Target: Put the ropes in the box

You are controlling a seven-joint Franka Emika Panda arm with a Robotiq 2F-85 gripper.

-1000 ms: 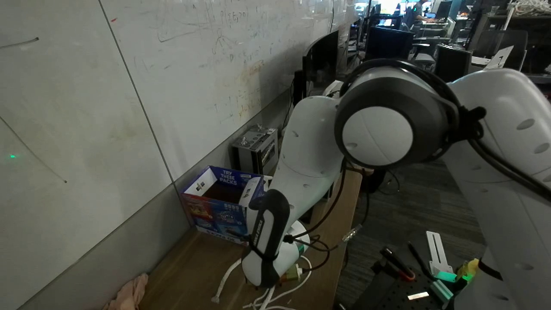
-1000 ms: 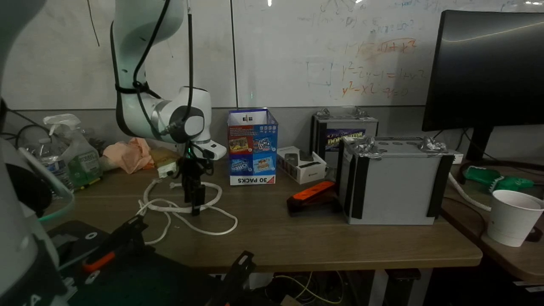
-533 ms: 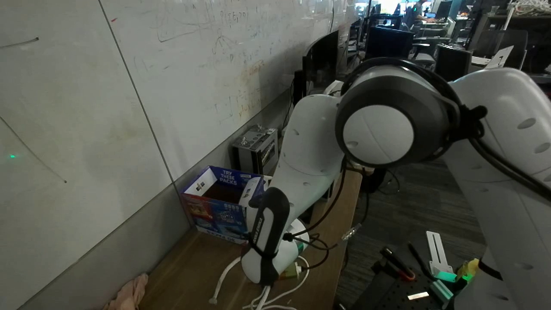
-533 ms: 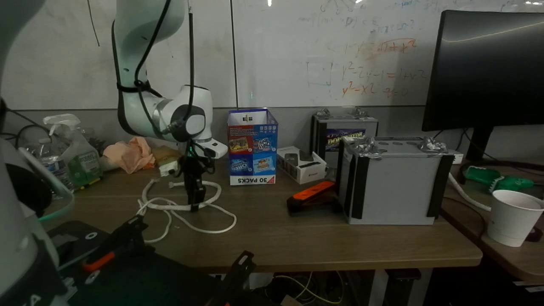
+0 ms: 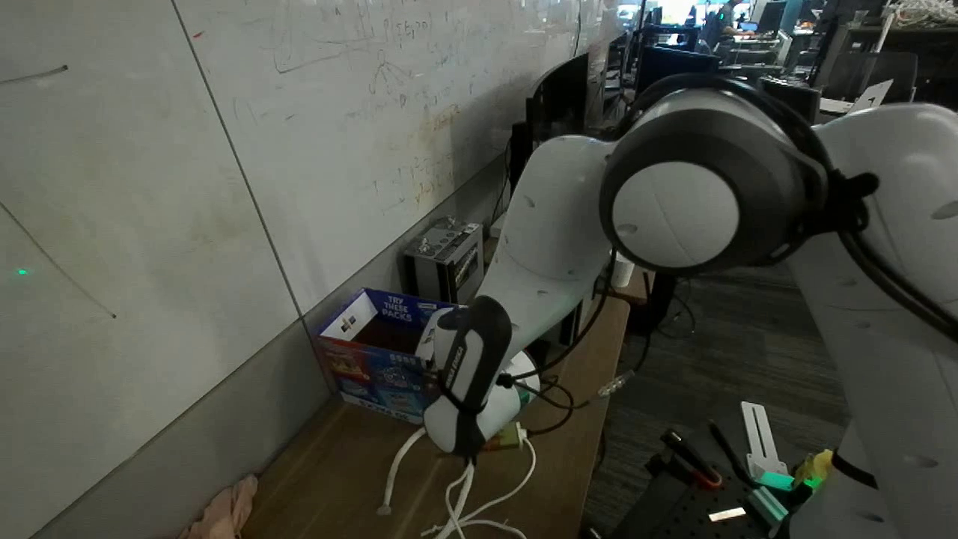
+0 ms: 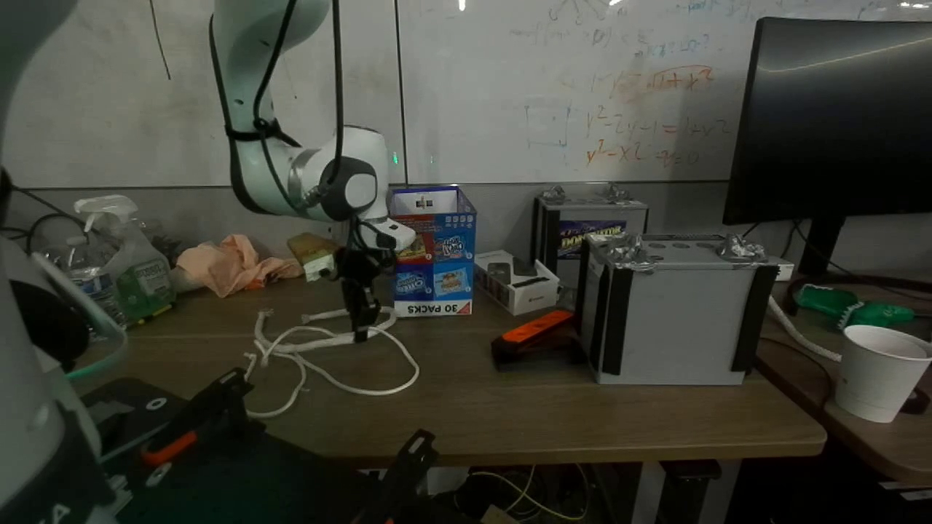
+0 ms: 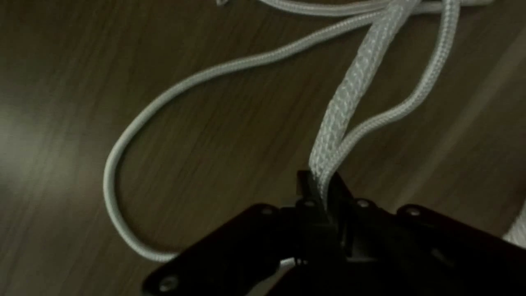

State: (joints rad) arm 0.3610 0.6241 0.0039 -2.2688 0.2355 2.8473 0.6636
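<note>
End effector (image 7: 321, 185) up from second ago and shifted toward blue snack-pack box (image 6: 437, 258). White ropes (image 7: 351, 90) dragged along with it, loops reshaped. End effector pinching one thick strand plus one thin one. Remaining loops lie loose on counter (image 6: 524, 418), near box. Box unmoved: upright, open-topped, printed sides out, near whiteboard (image 6: 495, 109). Gray case (image 6: 677, 313) and white disposable cup (image 6: 877, 378) unmoved too.

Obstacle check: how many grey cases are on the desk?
2. In an exterior view, right of the blue box: the rear case by the wall, the near case in front of it. More could hide behind.
</note>
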